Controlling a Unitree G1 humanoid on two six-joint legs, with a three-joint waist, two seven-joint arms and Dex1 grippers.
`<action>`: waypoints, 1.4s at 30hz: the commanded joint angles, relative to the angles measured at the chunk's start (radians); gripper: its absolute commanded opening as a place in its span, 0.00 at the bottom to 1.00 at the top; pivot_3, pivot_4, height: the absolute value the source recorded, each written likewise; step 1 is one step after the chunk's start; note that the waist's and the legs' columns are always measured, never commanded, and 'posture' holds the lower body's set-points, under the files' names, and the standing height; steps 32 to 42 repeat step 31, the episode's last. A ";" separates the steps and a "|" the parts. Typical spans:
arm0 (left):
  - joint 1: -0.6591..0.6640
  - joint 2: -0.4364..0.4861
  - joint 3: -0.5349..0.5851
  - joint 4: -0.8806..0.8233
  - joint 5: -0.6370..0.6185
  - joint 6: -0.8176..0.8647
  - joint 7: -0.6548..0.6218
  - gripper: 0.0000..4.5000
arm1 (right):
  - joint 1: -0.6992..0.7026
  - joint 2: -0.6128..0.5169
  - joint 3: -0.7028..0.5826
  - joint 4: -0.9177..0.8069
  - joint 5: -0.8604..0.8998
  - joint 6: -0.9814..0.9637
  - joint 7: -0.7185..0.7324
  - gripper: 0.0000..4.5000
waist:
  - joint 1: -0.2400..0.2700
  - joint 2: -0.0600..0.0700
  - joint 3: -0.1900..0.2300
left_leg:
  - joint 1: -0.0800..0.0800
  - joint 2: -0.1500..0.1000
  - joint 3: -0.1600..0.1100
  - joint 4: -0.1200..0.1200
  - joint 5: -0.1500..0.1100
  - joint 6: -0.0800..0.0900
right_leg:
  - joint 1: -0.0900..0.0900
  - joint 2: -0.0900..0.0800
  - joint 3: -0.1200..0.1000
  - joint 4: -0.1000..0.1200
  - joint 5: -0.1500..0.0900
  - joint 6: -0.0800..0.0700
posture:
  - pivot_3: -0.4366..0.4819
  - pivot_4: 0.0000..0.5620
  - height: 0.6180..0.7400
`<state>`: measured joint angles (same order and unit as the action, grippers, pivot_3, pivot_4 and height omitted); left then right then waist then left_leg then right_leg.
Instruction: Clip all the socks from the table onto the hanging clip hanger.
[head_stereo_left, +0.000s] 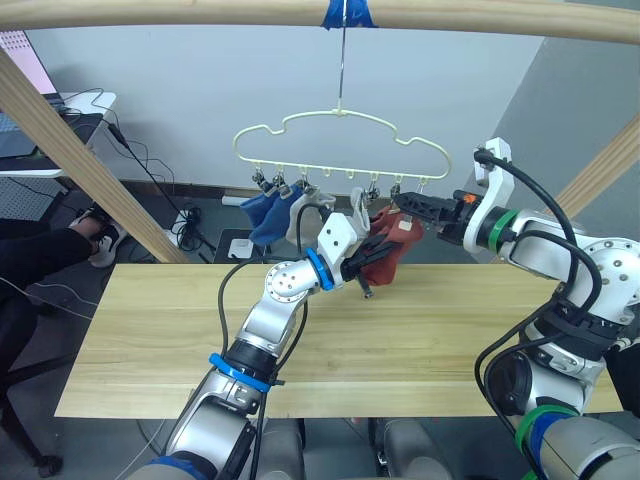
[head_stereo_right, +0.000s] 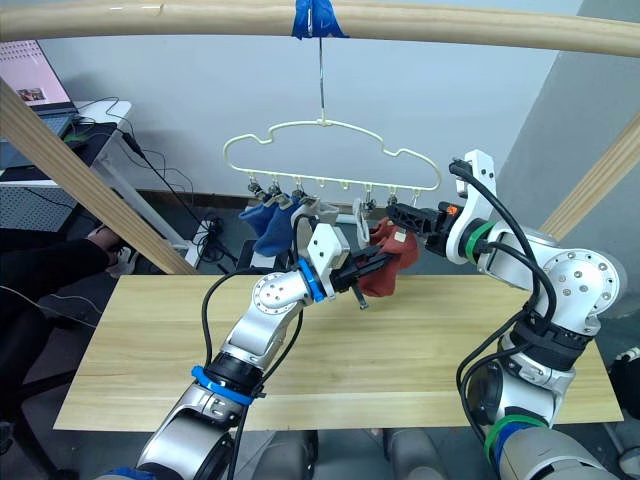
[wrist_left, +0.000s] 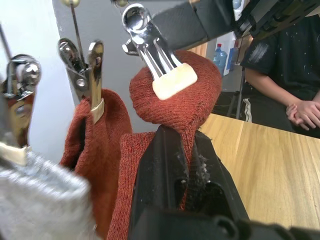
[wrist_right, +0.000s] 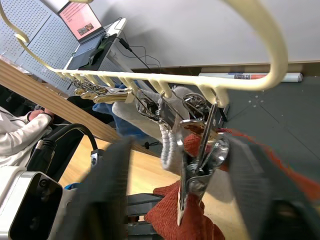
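Rust-red knit sock (wrist_left: 180, 100) sits pinched between our left gripper's (head_stereo_left: 368, 262) black fingers, lifted to the pale yellow wavy wire clip hanger (head_stereo_left: 340, 140) above the far edge of the light wooden tabletop (head_stereo_left: 420, 330). One small metal clip (wrist_left: 160, 62) rests against the sock's bunched top; whether it has bitten we cannot tell. Second rust-red sock (wrist_left: 92, 130) hangs clipped just beside it. Blue socks (head_stereo_left: 265, 215) and light grey socks (head_stereo_left: 305, 205) hang further along the row, toward our left. Right gripper (head_stereo_left: 412, 205) is up at the clips, its two fingers spread either side of the clip; whether they press its handles we cannot tell. Tabletop carries no socks, so this looks like the last one. To do it well, we judge: keep the fabric fed deep between the clip's pads, steady the hanger against swinging, let the clip close fully, then loosen the left pinch last.
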<state>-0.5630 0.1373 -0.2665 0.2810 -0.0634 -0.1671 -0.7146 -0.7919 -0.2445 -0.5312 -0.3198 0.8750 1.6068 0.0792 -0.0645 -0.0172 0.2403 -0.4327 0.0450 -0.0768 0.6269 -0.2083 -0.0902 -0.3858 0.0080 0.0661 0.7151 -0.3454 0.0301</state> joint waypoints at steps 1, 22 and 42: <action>-0.012 -0.019 0.008 -0.050 -0.049 0.062 -0.024 0.23 | 0.021 -0.119 -0.030 -0.043 0.021 0.008 0.053 0.99 | 0.006 0.000 0.000 | 0.000 -0.001 0.000 0.000 0.000 0.000 | 0.000 0.000 0.000 0.000 0.000 0.000 | 0.38 0.38 1.00; 0.310 0.429 0.416 -0.409 -0.290 0.611 -0.036 0.99 | 0.546 -0.468 0.297 -0.208 -0.358 -0.843 0.384 1.00 | -0.013 0.000 0.000 | 0.000 0.001 0.001 0.000 0.000 0.000 | 0.000 0.000 0.000 -0.002 0.000 0.001 | 0.46 0.36 1.00; 0.394 0.538 0.498 -0.492 -0.310 0.708 -0.001 0.99 | 0.580 -0.427 0.267 -0.185 -0.360 -0.892 0.372 1.00 | 0.013 0.000 0.000 | 0.001 0.001 0.000 0.001 0.000 -0.001 | 0.001 0.000 0.000 0.000 0.001 0.002 | 0.48 0.35 1.00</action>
